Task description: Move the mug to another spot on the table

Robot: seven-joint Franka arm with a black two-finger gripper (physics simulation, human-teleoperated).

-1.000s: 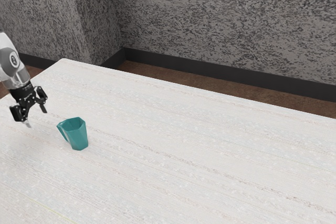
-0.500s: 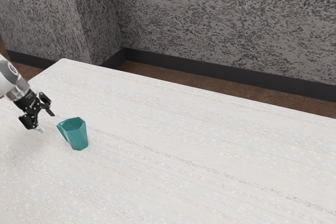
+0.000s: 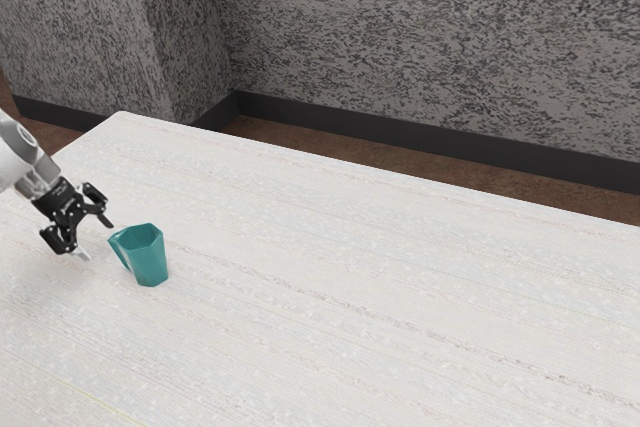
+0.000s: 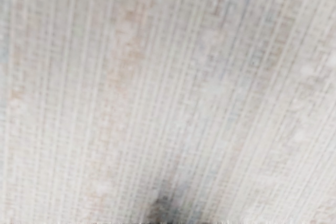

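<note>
A teal mug (image 3: 141, 253) stands upright on the white wooden table (image 3: 380, 277), near the exterior view's left, with its handle turned toward the arm. My black gripper (image 3: 92, 238) hovers low over the table just to the left of the mug, tilted toward it, a small gap away from the handle. Its fingers stand apart with nothing between them, so it is open. The wrist view looks straight down at the pale table grain (image 4: 168, 87) close under my hand, with a dark shadow patch (image 4: 160, 205) on it.
The table stretches wide toward the exterior view's right and front. A speckled grey wall (image 3: 420, 37) with a dark baseboard runs behind the table's far edge, with brown floor (image 3: 400, 152) between them.
My gripper has moved toward the mug, shifting right and slightly down across the earlier frames, and has tilted more toward it. The mug has not moved.
</note>
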